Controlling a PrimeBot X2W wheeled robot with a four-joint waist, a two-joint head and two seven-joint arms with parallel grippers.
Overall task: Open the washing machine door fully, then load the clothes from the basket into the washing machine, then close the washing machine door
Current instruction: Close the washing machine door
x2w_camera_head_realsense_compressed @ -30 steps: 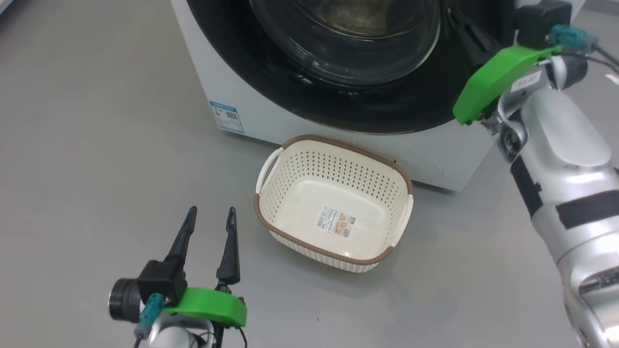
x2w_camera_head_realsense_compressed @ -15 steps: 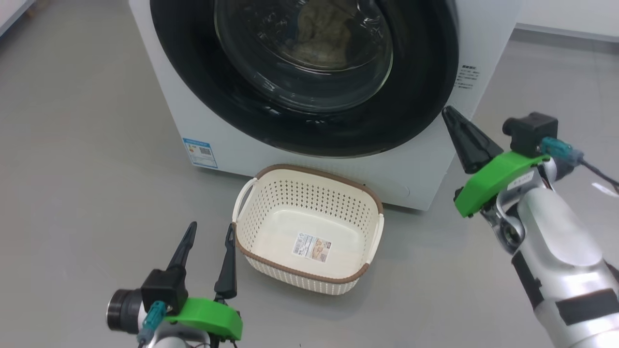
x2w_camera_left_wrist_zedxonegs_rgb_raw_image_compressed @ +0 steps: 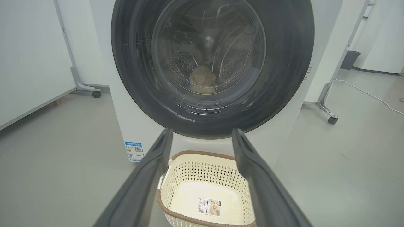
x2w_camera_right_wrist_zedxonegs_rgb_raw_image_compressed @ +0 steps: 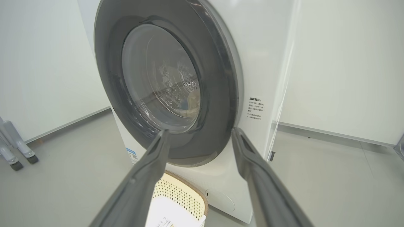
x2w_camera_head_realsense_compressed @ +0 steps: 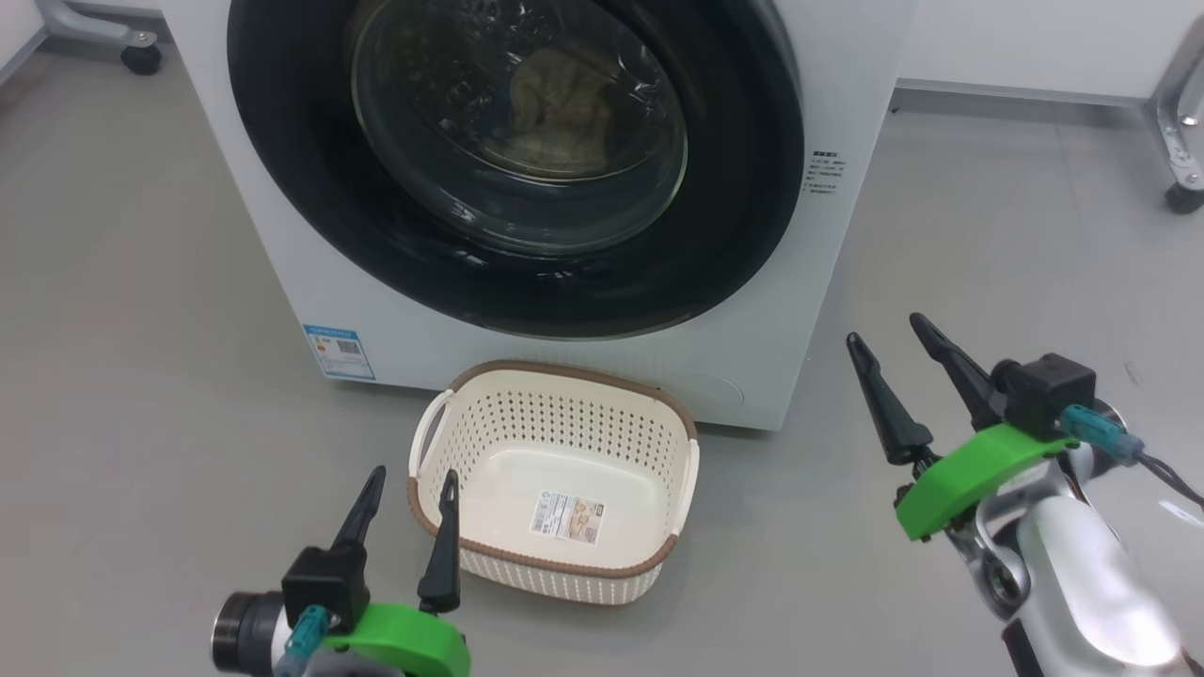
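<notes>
Head view, item one: the washing machine door [x2w_camera_head_realsense_compressed: 513, 282] lay flush against the washing machine [x2w_camera_head_realsense_compressed: 837, 254]; we judged it shut. Item two: the clothes [x2w_camera_head_realsense_compressed: 555, 103], a pale bundle in the drum behind the glass, where loading was meant to put them. Item three: the basket [x2w_camera_head_realsense_compressed: 564, 369], on the floor just before the machine, held a sticker alone, set near for short carries. Item four: left gripper [x2w_camera_head_realsense_compressed: 414, 475], fingers spread, grasping nothing, beside the basket's left rim. Item five: right gripper [x2w_camera_head_realsense_compressed: 884, 331], likewise spread and unladen, apart from the door. We judged the task practically finished.
</notes>
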